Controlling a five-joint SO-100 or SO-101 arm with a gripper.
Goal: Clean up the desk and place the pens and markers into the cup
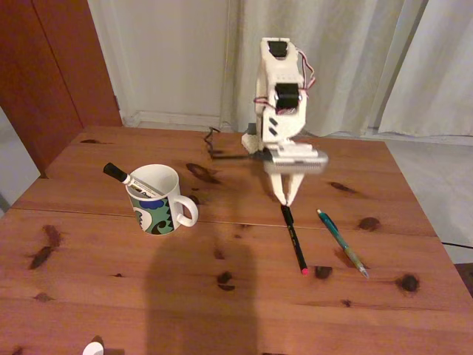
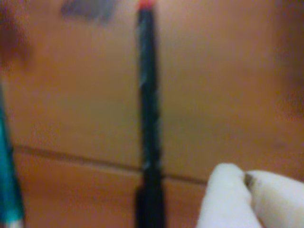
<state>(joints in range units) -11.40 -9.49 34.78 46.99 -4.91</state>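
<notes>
in the fixed view the white arm (image 1: 284, 96) stands at the far side of the desk (image 1: 111, 296), bent down so that its gripper (image 1: 286, 198) points at the wood, right at the far end of the black pen (image 1: 293, 239). the fingers look drawn close together into a narrow point, but whether they actually pinch the pen's end i cannot tell. the pen lies flat across the seam of the tabletop, its red tip toward the camera. just to its right lies the teal-green pen (image 1: 342, 242), slanted, apart from the black one. the cup (image 1: 157, 200) stands upright well to the left, handle to the right, with the white marker (image 1: 133, 180) leaning inside it, black cap sticking out over the rim to the left.

the wrist view (badly blurred) shows the black pen (image 2: 148, 118) running upright through the middle, the teal-green pen (image 2: 7, 185) at the left edge, and a white fingertip (image 2: 228, 197) at the lower right beside the pen.
</notes>
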